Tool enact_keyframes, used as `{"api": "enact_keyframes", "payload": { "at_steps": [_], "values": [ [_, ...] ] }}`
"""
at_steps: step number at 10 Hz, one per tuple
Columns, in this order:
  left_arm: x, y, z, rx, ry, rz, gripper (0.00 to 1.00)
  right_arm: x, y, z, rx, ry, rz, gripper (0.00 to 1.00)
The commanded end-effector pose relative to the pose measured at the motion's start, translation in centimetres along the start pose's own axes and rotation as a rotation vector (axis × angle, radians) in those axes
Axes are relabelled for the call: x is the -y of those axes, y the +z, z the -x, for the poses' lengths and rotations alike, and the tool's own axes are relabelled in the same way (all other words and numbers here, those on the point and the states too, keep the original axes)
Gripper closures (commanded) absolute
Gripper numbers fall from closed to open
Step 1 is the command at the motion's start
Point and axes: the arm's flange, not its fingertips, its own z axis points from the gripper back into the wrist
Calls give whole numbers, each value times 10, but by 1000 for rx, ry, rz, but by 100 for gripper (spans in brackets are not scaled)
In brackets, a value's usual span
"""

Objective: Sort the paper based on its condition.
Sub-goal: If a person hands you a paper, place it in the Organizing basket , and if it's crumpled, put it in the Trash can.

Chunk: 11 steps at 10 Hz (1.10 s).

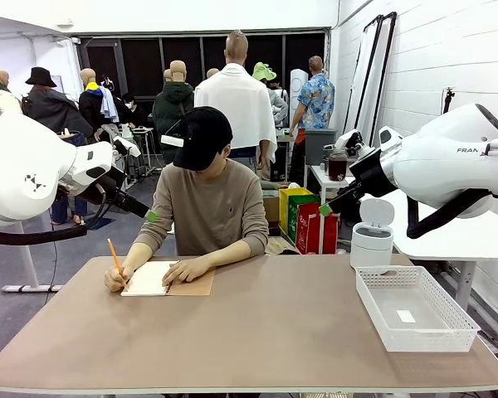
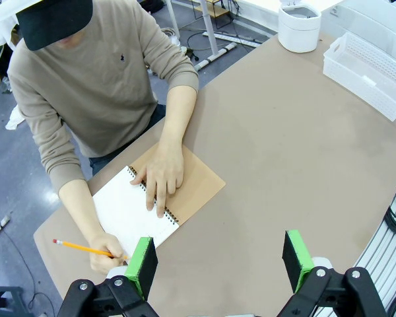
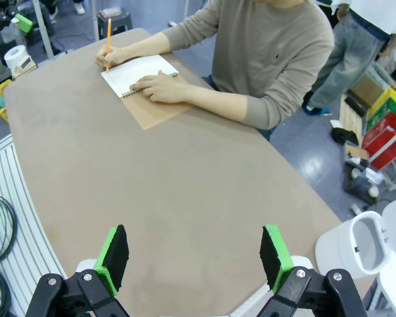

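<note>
Lying near the far edge of the smooth, tan, round-cornered surface, left of its middle, a thin white paper page sits open in a spiral-bound notebook with a brown kraft cover. A person presses one hand flat on it. The person's other hand holds a yellow pencil at the page's left side.

The left pincer is spread wide with nothing between its green pads. In its wrist view the page lies on the surface just beyond its left finger.

The right pincer is also spread and empty, well apart from the page, which lies toward the opposite end of the surface.

A white plastic lattice basket, rectangular, stands at the right edge.
</note>
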Motion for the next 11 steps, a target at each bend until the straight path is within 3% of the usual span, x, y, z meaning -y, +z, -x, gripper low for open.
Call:
{"api": "enact_keyframes", "payload": {
  "at_steps": [1, 11],
  "values": [
    [1, 1, 1, 1, -7, 13, 0, 0, 0, 0, 1, 1, -3, 0],
    [1, 1, 1, 1, -7, 13, 0, 0, 0, 0, 1, 1, -3, 0]
  ]
}}
